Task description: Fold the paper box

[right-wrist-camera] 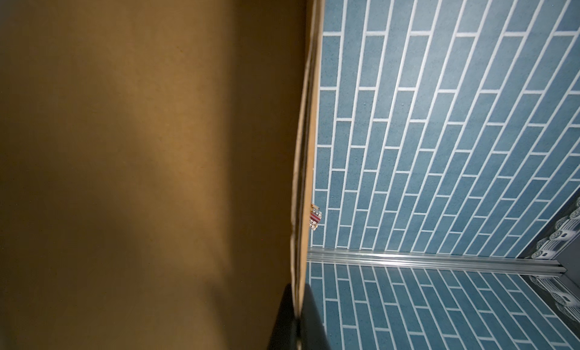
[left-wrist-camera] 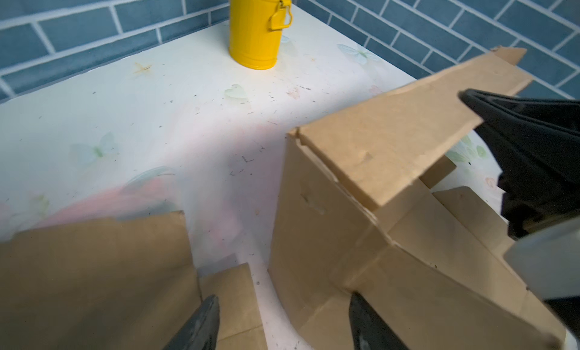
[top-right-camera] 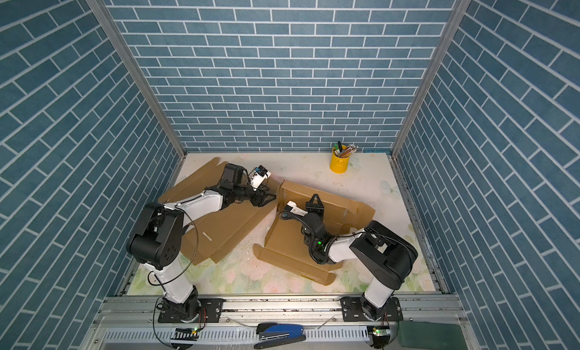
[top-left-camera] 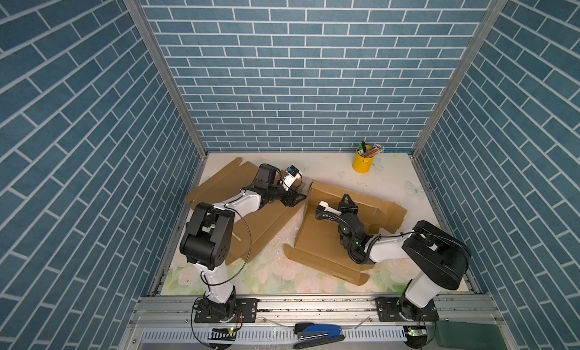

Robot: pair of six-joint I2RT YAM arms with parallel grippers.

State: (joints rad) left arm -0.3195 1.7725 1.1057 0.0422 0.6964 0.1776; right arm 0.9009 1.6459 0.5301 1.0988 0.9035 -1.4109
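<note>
Standing all around are tall blue brick walls [top-left-camera: 298, 66]. Down below lies the pale counter [top-left-camera: 332, 172], covered in soft pink flowers, butterflies and little crumbs. A flat brown card sheet [top-left-camera: 260, 226] lies on its left side. The paper box [top-left-camera: 317, 238] sits in the middle, a bit to the right, with its back and left walls folded up. The right hand [right-wrist-camera: 298, 304] is pinched tight on the top edge of the back wall. The left hand [left-wrist-camera: 282, 323] is partly open and holds nothing, just beside the box's left wall. A yellow can [top-left-camera: 362, 163] of pens stands near the back. A blue stapler [top-left-camera: 318, 331] lies in front.
</note>
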